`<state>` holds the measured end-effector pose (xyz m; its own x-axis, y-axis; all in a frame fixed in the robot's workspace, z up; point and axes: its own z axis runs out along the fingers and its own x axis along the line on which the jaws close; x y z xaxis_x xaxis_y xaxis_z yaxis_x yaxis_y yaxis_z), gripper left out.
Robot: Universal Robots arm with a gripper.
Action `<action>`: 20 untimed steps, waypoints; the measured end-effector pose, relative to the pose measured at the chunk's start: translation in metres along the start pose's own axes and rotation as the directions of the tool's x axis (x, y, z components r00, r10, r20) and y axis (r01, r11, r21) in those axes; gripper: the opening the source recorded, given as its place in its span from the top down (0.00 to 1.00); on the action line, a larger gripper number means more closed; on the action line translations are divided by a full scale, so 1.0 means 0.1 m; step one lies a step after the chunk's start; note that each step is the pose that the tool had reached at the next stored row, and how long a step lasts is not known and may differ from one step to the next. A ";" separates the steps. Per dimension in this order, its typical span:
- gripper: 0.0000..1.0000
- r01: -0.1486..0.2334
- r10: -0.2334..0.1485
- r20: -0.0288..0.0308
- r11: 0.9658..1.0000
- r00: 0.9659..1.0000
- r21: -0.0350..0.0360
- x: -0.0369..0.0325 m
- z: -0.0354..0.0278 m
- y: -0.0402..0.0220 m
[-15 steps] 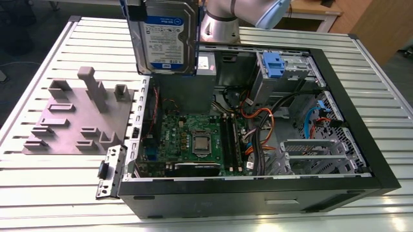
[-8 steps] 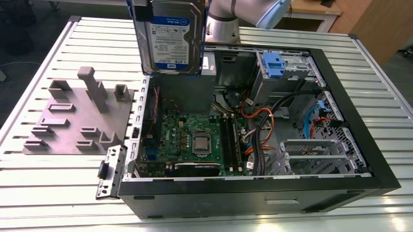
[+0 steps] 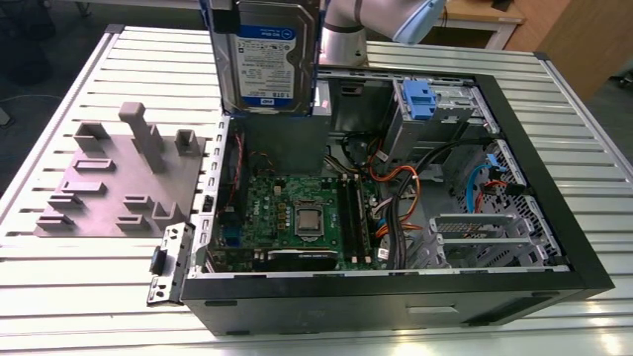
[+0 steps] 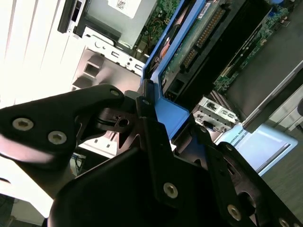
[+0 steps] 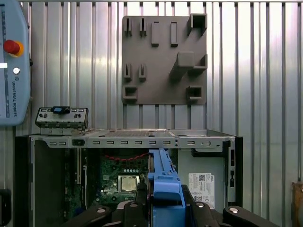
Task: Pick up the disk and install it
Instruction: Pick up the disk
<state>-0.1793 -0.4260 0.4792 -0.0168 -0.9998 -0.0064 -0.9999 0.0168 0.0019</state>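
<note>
The disk (image 3: 265,52) is a silver hard drive with a white-and-blue label in a blue bracket. It hangs upright above the far left corner of the open computer case (image 3: 396,297), its lower edge near the rim. In both wrist views my gripper (image 4: 165,118) (image 5: 164,198) is shut on the end of the blue bracket, with a black finger (image 4: 147,118) on each side. The disk (image 4: 199,42) shows its green circuit side there, and edge-on (image 5: 163,172) over the motherboard (image 5: 123,182).
A drive bay with a blue latch (image 3: 420,96) sits at the case's far right. The grey power-supply box (image 3: 282,141) lies under the disk. A grey fixture plate (image 3: 109,185) (image 5: 163,56) lies beside the case. A teach pendant (image 5: 12,61) rests on the slatted metal table (image 3: 70,297).
</note>
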 end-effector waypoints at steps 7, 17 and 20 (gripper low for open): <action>0.64 0.000 0.000 0.000 1.000 1.000 0.000 -0.001 0.000 -0.045; 0.64 0.000 0.000 0.000 1.000 1.000 0.000 -0.001 0.000 -0.087; 0.64 0.000 0.000 0.000 1.000 1.000 0.000 -0.002 0.000 -0.099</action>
<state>-0.1694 -0.4260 0.4792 -0.0168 -0.9998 -0.0064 -0.9999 0.0168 0.0019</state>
